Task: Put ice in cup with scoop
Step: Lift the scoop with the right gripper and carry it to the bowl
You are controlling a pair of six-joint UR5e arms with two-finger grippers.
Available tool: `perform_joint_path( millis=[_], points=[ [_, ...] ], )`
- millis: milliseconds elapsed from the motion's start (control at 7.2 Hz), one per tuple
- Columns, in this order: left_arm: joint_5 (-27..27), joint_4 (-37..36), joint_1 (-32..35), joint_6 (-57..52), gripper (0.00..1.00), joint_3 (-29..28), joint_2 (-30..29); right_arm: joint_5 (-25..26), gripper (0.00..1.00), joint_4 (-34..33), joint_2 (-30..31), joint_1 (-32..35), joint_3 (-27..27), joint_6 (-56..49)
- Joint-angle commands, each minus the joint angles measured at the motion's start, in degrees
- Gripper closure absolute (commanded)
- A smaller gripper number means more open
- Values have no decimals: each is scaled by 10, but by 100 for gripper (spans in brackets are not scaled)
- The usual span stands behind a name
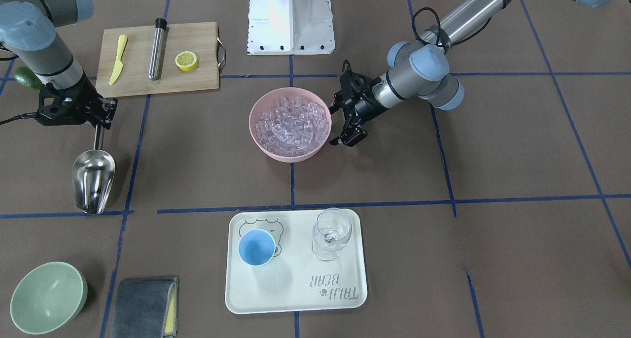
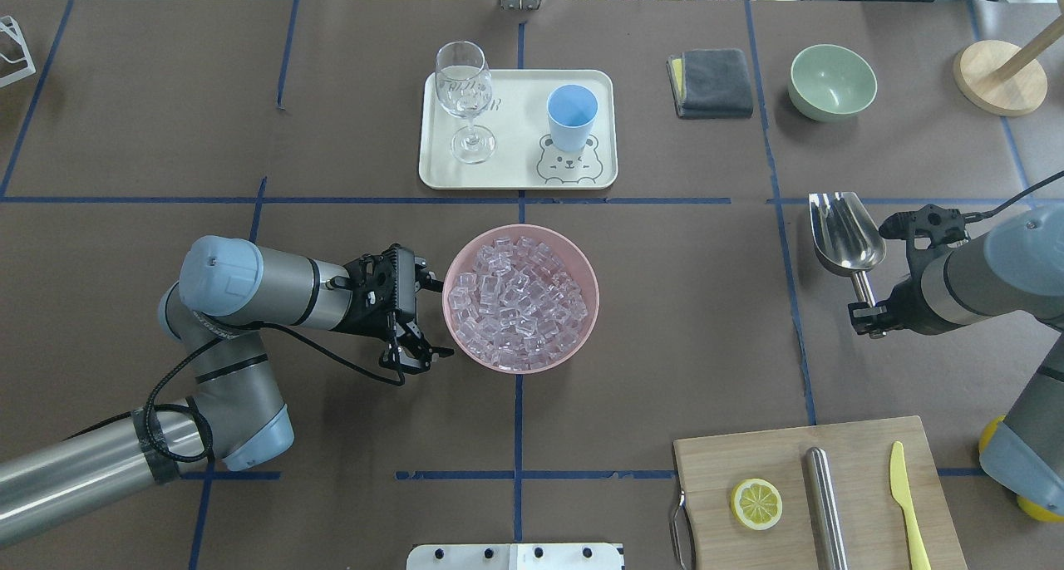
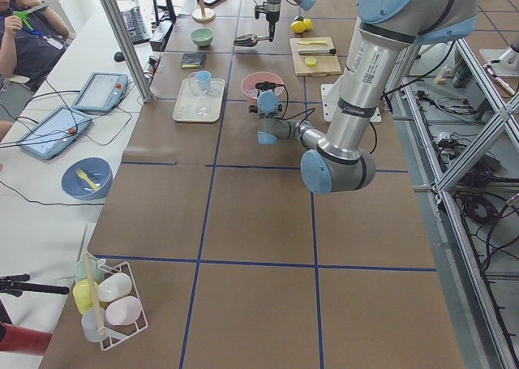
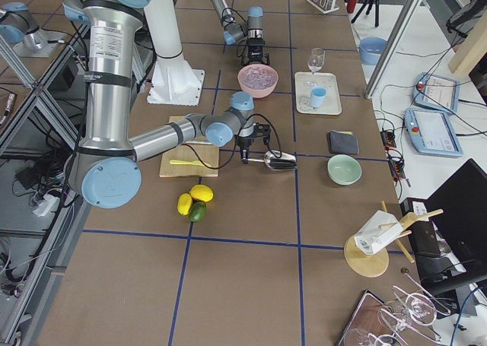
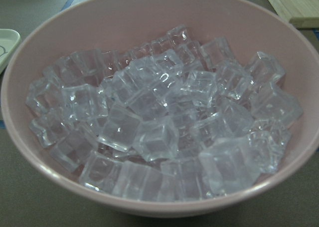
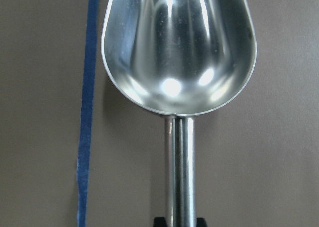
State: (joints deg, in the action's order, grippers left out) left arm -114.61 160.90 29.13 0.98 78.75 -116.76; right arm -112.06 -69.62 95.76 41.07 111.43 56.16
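The ice (image 1: 293,121) fills a pink bowl (image 1: 257,137) at the table's middle; it also shows in the overhead view (image 2: 519,300) and fills the left wrist view (image 5: 164,122). My left gripper (image 2: 439,321) is open beside the bowl's rim, with nothing in it. My right gripper (image 2: 864,306) is shut on the rod handle of the steel scoop (image 2: 846,233), which is empty (image 6: 179,47) and low over the table, far from the bowl. The light-blue cup (image 2: 572,115) stands upright and empty on a cream tray (image 2: 515,161).
A clear stemmed glass (image 2: 465,96) stands on the tray beside the cup. A cutting board (image 2: 864,458) holds a lemon half (image 2: 756,503), a steel cylinder (image 2: 825,503) and a yellow knife (image 2: 906,503). A pale green bowl (image 2: 831,80) and grey cloth (image 2: 711,81) lie beyond.
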Motion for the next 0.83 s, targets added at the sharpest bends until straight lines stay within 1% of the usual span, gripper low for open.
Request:
perform_joint_path(
  millis=[0, 139, 278, 417, 556, 694],
  points=[
    [0, 0, 0, 3, 0, 0, 0, 13, 100, -2, 2, 6, 31, -3],
    [0, -1, 0, 3, 0, 0, 3, 14, 100, -21, 1, -11, 42, -34],
    [0, 0, 0, 3, 0, -1, 5, 15, 100, -31, -3, -18, 62, -95],
    [0, 0, 0, 3, 0, -1, 4, 26, 100, -32, -4, -27, 88, -182],
    [0, 0, 0, 3, 0, 0, 4, 45, 100, -32, -4, -29, 98, -308],
    [0, 0, 0, 3, 0, 0, 5, 39, 100, -32, -11, -20, 100, -431]
  ],
)
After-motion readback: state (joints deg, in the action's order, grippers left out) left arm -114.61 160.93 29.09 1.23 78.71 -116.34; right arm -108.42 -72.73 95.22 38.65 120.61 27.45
